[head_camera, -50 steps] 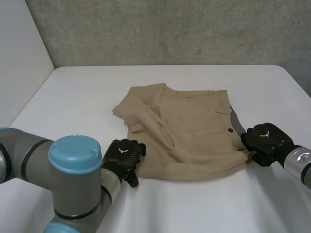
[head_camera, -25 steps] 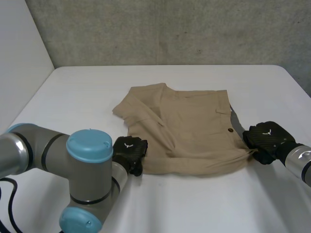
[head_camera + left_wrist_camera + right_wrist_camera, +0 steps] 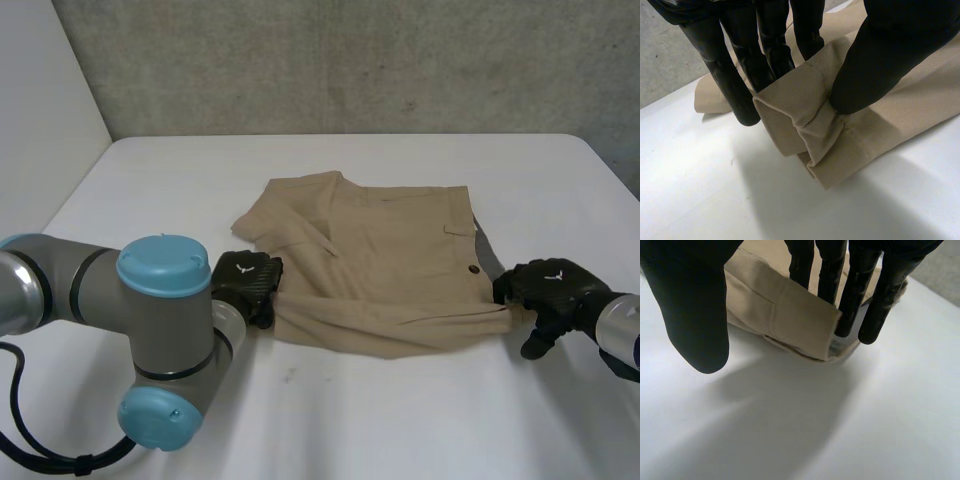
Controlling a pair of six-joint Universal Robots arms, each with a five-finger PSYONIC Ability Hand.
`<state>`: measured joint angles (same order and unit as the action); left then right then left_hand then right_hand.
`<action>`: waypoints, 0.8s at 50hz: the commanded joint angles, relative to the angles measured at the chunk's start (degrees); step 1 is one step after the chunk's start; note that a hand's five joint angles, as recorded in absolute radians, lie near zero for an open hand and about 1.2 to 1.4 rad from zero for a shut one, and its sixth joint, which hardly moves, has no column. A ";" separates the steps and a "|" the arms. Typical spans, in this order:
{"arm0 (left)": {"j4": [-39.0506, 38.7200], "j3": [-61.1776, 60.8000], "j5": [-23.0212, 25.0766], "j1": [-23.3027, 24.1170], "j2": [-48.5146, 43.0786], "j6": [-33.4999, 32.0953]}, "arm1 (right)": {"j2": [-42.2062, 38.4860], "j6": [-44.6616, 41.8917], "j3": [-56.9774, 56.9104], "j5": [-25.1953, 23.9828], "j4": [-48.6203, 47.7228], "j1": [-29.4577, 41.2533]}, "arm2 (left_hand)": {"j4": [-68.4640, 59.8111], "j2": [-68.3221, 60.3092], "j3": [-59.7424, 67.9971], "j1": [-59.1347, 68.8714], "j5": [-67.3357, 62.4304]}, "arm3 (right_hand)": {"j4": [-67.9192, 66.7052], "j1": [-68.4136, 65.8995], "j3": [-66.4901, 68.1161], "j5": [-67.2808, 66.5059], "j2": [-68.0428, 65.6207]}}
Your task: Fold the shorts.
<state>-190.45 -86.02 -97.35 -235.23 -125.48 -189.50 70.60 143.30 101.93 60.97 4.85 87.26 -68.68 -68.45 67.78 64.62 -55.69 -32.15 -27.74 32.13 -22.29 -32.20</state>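
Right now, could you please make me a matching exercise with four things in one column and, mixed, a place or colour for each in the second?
Things:
1. left hand
2. right hand
3. shorts
4. table

Places and colours:
a. white
b. tan
c. at the shorts' near right corner
d. pinching the shorts' near left corner

Pairs: 1-d, 2-c, 3-b, 4-a

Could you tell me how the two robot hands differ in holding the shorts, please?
The left robot hand pinches the shorts at their near left corner, thumb against fingers; the right robot hand, at the near right corner, has straight fingers, thumb off the cloth. Both are at the near edge.
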 commanded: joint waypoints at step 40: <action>15.81 4.82 0.67 -2.43 47.00 -5.09 | 24.32 15.26 -24.06 8.56 12.73 7.84 | -11.32 -11.55 12.22 15.38 -14.31 | -47.85 -52.26 47.87 -47.71 -47.80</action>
<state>-177.36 -80.66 -96.74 -237.74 -79.95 -194.72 95.89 159.34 81.86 69.53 11.56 95.05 -68.72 -68.61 68.02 64.62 -55.69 -68.23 -55.28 67.59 -56.42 -67.46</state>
